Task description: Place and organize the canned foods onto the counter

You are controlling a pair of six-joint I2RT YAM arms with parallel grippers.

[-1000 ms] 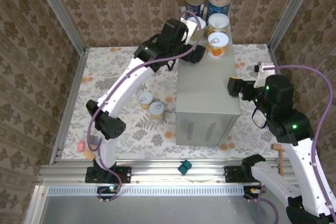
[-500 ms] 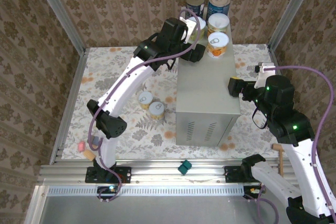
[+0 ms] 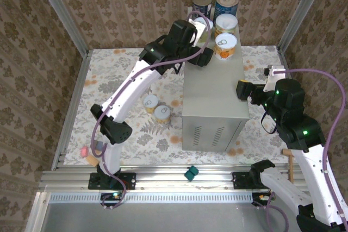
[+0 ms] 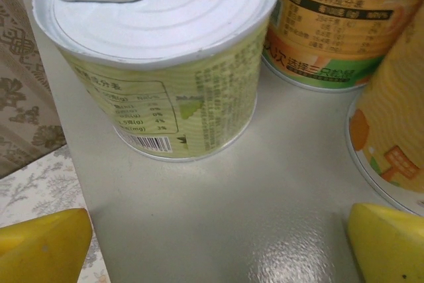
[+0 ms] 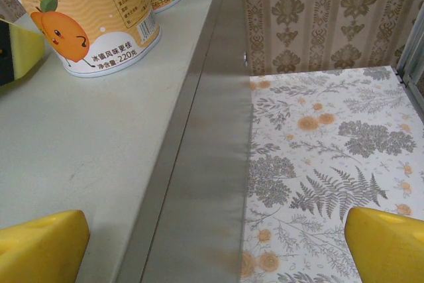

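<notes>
Your left gripper [image 4: 215, 243]: jaws wide, empty, green-label can [image 4: 165, 97] upright on counter [image 3: 215, 91] just ahead (untouched). Your right gripper [image 5: 213, 246]: spread, empty, straddling counter edge.

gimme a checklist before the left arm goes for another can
1. left gripper open, clear of the pale green can: ok
2. pale green can upright on the counter: ok, near its left edge
3. floor cans upright, lids uncovered: ok
4. gap between them enough for a finger: cannot tell
5. right gripper open, empty: ok
6. bare counter top at the near end: ok
</notes>
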